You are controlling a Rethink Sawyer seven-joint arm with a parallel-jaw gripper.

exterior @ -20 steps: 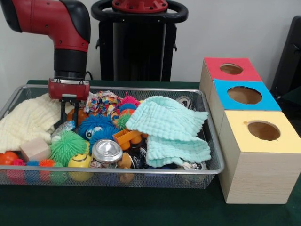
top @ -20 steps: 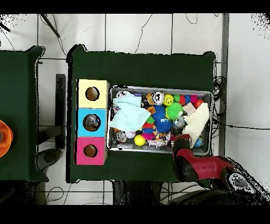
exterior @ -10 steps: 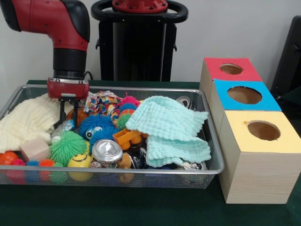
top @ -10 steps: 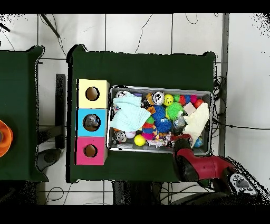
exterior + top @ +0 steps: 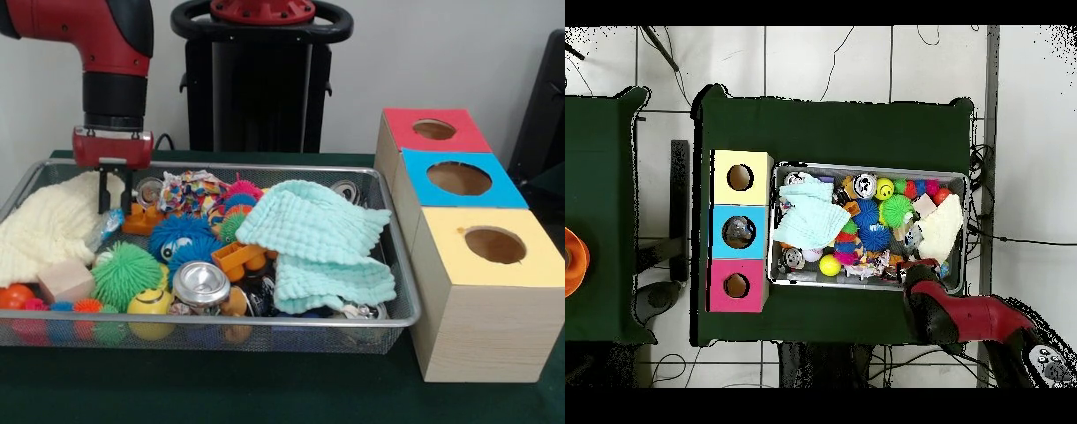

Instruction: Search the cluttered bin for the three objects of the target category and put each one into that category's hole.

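1. the gripper (image 5: 114, 201) hangs over the far end of the bin (image 5: 388, 231), beside the cream cloth (image 5: 48, 225).
2. its two fingers are partly open, just above a clear plastic wad (image 5: 110, 221) with blue patches.
3. the wad lies just behind the green spiky ball (image 5: 128, 274).
4. the mint cloth (image 5: 313, 234) lies near the three boxes (image 5: 477, 256).

We see the silver mesh bin (image 5: 393, 265) crammed with toys; one crinkly clear-and-blue plastic wad (image 5: 111, 221) sits at nine o'clock, just below the jaws.
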